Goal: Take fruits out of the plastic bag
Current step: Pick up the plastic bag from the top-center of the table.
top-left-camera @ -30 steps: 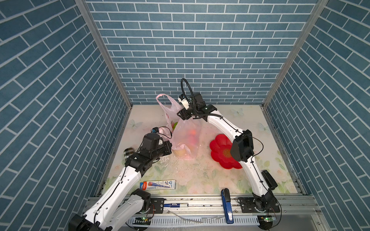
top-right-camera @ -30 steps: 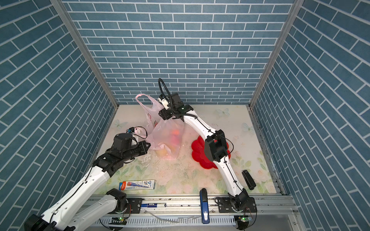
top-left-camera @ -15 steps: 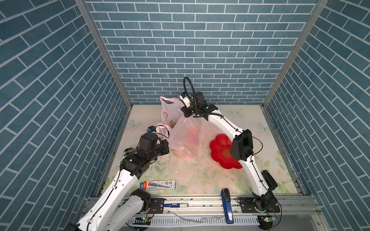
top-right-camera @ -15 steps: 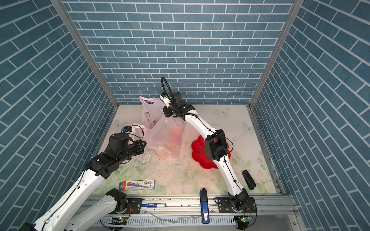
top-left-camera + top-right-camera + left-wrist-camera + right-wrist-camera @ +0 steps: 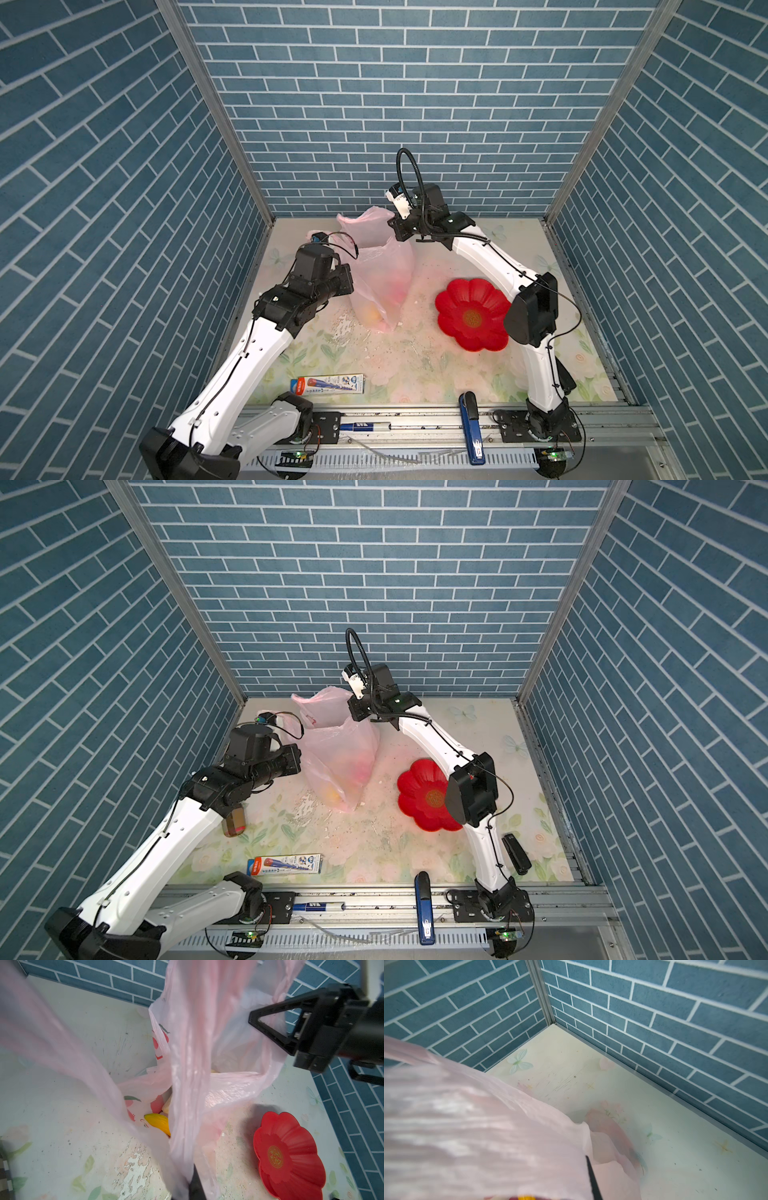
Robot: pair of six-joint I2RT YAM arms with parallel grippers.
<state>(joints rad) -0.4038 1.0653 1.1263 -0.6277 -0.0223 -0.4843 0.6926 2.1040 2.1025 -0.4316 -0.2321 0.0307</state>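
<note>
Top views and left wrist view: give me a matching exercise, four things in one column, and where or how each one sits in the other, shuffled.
1 plastic bag
2 red plate
3 printed box
4 yellow fruit

A flat near the front edge
B inside the bag, low down
C upright, top lifted
D empty, beside the bag

Pairs: 1-C, 2-D, 3-A, 4-B

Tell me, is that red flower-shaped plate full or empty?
Empty. The red plate shows only its bare surface and gold emblem; the fruits sit inside the plastic bag.
</note>
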